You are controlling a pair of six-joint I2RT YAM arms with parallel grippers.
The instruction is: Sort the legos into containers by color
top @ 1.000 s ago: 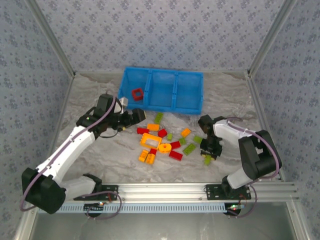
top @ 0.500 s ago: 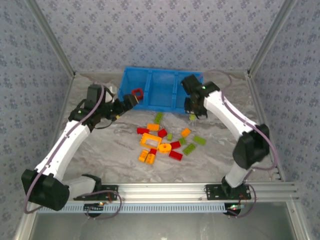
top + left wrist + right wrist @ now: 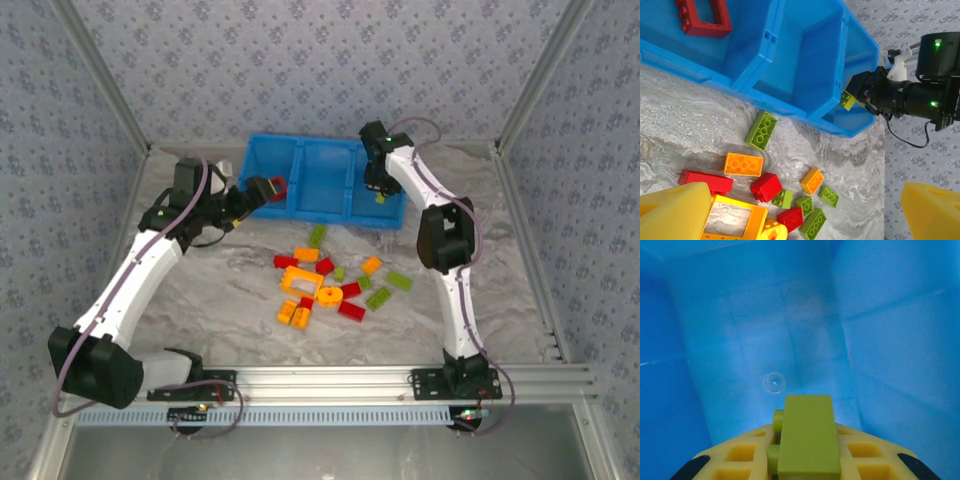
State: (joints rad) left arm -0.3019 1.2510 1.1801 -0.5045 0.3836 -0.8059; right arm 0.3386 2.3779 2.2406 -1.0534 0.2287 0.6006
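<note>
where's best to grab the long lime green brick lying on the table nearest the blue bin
Take the long lime green plastic brick across its two long sides, coming straight down from above: it lies flat, hollow underside up, with bare table along both long sides.

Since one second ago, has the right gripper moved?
Yes: the right gripper carried a green brick from the loose bricks to over the blue bin's right compartment.

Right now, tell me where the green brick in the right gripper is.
The green brick is clamped in the right gripper, over the right-hand compartment of the blue bin, at the far side of the table.
</note>
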